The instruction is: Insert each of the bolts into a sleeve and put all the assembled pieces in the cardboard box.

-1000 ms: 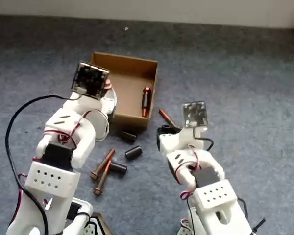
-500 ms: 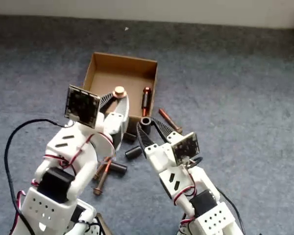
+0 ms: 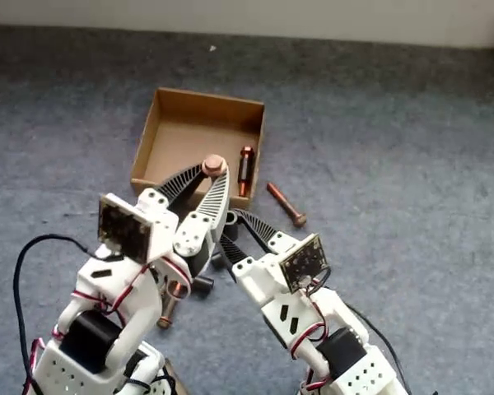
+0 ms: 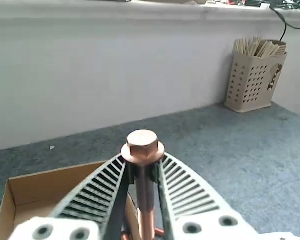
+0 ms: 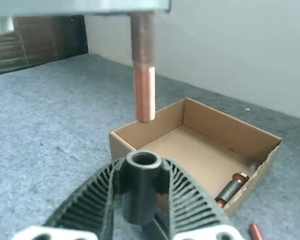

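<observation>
Your right tool [image 5: 141,172] grips a black sleeve [image 5: 140,197] upright, bore open. Your left tool [image 4: 142,162] clamps a bolt [image 4: 143,145] head-up, tip above that bore, not touching. You're likely mid-insertion: centre the tip, then lower straight. Beyond, the cardboard box [image 3: 199,97] holds one assembled piece [image 3: 246,169].

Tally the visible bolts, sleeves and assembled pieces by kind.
Bare bolts: 3 (one in left jaws, one beside cardboard box, one under left arm)
Empty sleeves: at least 3 (one in right jaws, the rest on carpet)
Assembled pieces: 1 (boxed)
Total: at least 7; arms may hide more.
</observation>
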{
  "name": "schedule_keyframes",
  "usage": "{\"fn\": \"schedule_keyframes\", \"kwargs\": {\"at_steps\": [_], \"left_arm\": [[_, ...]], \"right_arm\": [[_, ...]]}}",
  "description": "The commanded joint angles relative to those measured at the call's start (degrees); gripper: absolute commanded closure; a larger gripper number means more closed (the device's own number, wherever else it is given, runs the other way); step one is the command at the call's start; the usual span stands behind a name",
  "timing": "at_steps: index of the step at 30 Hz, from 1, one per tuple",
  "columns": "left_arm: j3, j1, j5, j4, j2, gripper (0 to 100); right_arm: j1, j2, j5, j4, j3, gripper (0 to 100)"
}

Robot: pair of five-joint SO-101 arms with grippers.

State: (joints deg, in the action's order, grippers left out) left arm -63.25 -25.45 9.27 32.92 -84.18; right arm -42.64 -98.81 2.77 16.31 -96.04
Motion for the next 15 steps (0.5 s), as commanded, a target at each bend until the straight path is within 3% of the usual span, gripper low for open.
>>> {"fn": "schedule_keyframes", "kwargs": {"at_steps": [1,15], "left_arm": [[0.2,-0.4,0.4,-1.4,-4.3,100],[-5.4,-3.5,0.1,0.6,-5.4,100]], "right_arm": [[-0.6,-1.5,0.5,0.2,-6.5,99.5],[-2.2,-1.8,0.4,0.0,-6.5,99.5]]}}
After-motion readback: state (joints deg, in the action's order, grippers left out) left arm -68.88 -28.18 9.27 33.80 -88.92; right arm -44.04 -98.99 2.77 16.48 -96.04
